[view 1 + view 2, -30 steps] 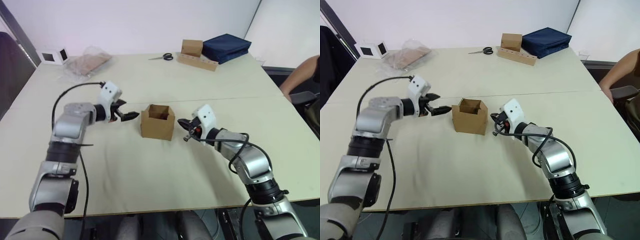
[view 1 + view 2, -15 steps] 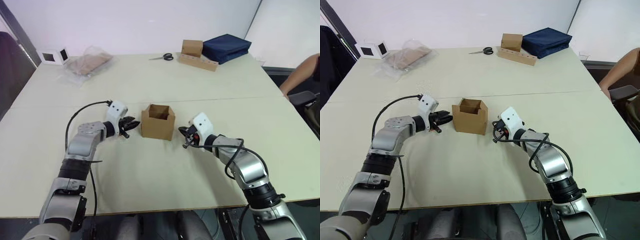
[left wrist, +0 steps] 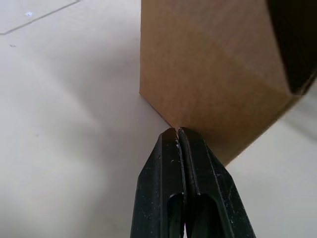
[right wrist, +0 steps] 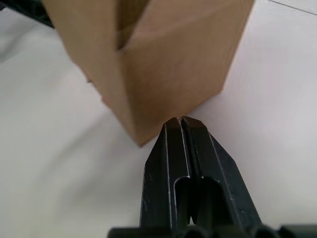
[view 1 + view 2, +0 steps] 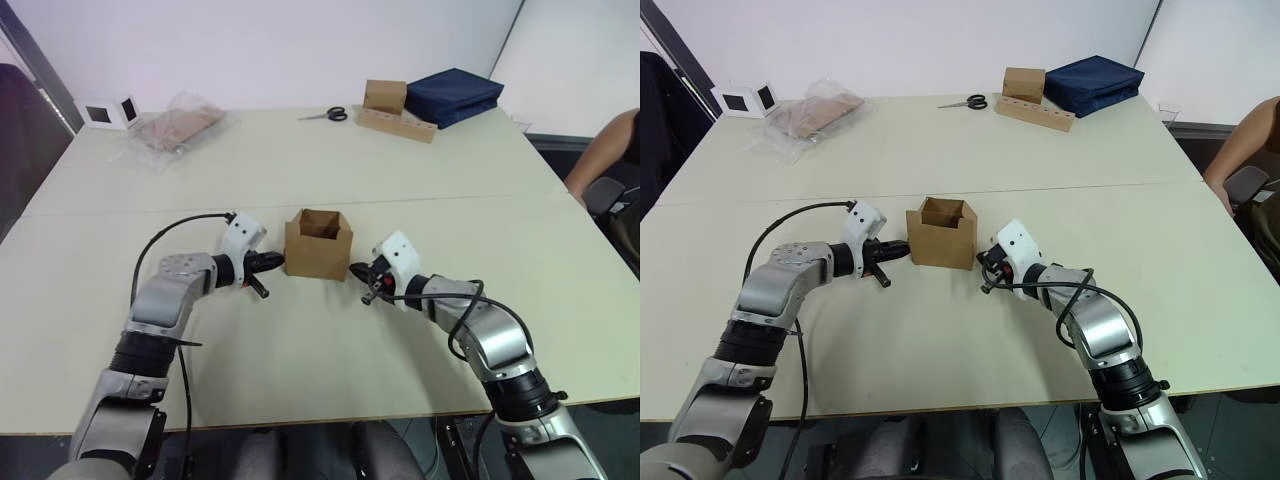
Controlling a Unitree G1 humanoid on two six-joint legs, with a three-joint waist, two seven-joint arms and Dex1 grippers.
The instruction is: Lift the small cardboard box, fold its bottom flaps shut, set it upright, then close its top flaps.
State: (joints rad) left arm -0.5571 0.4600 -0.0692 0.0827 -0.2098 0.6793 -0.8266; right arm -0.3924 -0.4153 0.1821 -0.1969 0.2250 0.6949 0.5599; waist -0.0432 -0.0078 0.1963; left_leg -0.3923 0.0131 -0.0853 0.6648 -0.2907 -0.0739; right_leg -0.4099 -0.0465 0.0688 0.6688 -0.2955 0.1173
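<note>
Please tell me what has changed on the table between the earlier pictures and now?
Both arms closed in on the small cardboard box. The left gripper shut its fingers and came up to the box's left side; the right gripper came up to its right side, fingers shut. Nothing is gripped. The box stayed upright, top open.

bright even light, soft shadows, sharp focus

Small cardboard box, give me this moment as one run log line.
small cardboard box: upright on table, top open | left gripper: shut, tips at box's lower edge | right gripper: shut, tips at opposite side | not lifted
</note>
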